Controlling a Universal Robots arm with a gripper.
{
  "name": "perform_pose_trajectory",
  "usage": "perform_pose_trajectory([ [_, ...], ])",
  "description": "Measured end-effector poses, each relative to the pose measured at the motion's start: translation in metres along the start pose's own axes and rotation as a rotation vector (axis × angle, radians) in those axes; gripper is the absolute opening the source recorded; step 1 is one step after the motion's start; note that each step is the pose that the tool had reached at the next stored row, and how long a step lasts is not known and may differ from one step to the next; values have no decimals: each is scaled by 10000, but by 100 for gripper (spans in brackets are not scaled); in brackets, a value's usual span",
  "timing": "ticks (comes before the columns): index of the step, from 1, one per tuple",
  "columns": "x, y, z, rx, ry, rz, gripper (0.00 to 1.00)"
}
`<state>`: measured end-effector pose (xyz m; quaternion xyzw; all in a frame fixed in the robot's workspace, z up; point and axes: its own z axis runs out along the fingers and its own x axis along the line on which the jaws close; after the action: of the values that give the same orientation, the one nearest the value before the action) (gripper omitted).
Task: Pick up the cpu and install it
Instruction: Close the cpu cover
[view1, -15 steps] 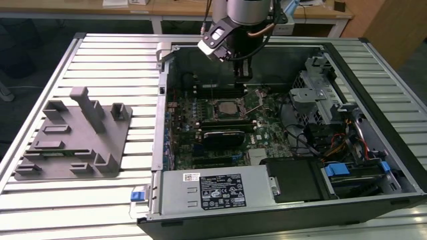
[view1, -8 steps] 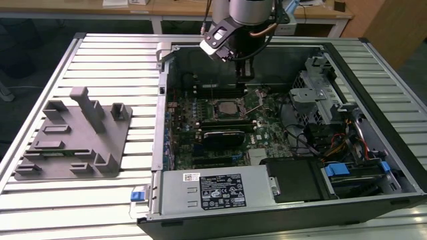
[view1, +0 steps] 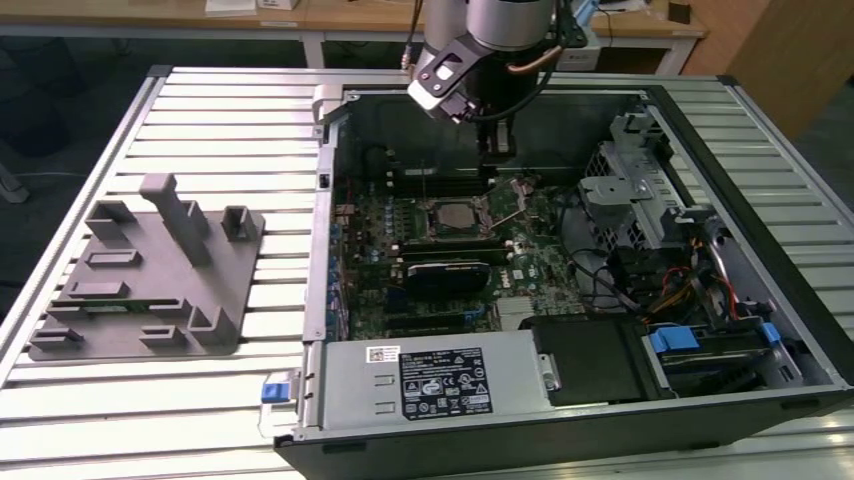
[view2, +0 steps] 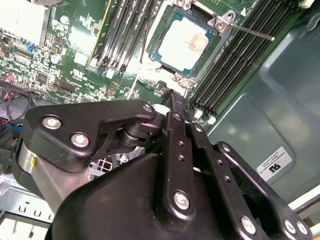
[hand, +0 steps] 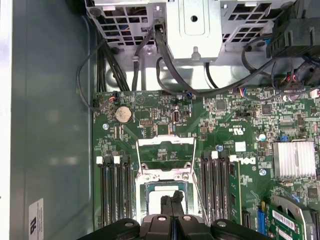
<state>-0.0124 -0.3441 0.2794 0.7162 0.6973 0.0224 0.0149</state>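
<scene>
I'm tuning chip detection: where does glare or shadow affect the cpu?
Second wrist view: the cpu shows a pale sheen on top; first wrist view: the gripper hides part of it, no glare; exterior view: it lies dim inside the case.

A slatted silver metal desk (view1: 214, 110) carries two things, set apart. A grey plastic tray with upright posts (view1: 147, 290) sits near its edge on the exterior view's left, and an open black computer case (view1: 534, 440) lies across the other half.

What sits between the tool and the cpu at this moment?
In the second wrist view, just the socket's silver screw bracket separates the tool from the silver-topped square cpu.
</scene>
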Motion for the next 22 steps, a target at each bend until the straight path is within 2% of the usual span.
perform_pose_trajectory([
  [22, 8, 301, 16, 0, 0, 0, 11],
])
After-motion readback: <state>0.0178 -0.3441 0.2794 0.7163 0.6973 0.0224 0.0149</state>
